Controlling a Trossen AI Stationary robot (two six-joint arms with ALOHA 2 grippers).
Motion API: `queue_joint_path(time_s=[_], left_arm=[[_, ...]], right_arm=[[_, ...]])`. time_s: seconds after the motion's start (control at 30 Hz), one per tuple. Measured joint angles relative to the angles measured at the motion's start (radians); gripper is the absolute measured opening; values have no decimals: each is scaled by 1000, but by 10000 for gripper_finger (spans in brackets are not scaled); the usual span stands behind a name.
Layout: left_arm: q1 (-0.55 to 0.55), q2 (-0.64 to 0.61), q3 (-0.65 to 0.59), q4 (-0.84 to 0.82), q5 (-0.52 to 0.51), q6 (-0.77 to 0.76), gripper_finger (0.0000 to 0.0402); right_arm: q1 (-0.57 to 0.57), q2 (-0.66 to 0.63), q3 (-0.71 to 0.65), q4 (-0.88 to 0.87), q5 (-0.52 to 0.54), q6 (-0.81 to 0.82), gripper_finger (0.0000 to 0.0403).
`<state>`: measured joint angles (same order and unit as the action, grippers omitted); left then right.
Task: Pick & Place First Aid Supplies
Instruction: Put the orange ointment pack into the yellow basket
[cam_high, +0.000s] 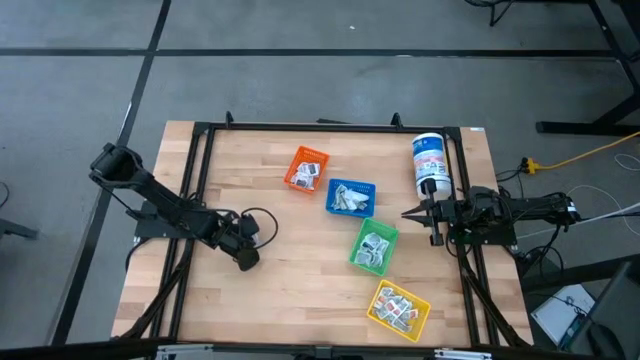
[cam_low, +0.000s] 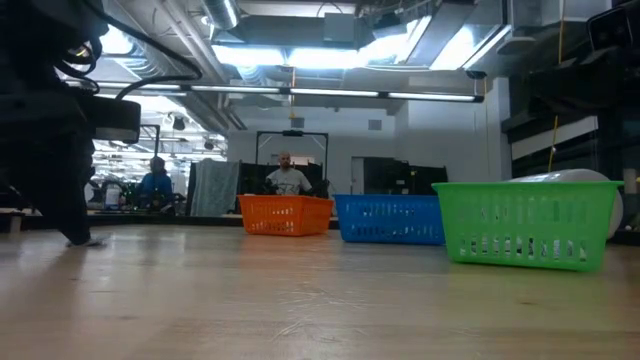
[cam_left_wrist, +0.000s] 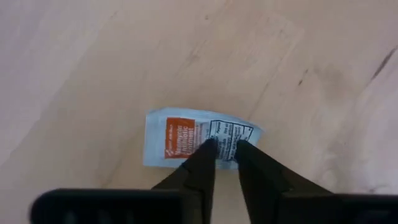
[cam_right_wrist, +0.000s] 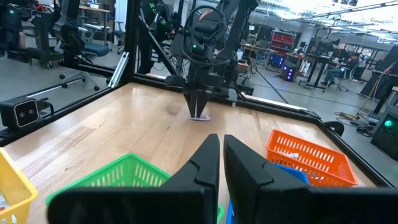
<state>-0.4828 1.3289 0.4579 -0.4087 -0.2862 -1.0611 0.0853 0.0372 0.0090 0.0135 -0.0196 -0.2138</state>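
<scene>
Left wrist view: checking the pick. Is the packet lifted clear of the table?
No, the packet lies flat on the wood table, the left gripper at its edge.
</scene>
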Motion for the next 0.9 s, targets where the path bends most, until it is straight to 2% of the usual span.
queue_joint_path(time_s=[0.17,0.3,0.53,0.9], left_arm=[[0,1,-2,33,14,-2,10],[-1,3,-5,115,16,22,5],[0,34,-5,500,0,266,3],[1,288,-4,1127,-18,518,1]], right_arm=[[0,0,0,0,0,0,26],[0,0,0,0,0,0,26],[0,0,0,0,0,0,26],[0,0,0,0,0,0,26]])
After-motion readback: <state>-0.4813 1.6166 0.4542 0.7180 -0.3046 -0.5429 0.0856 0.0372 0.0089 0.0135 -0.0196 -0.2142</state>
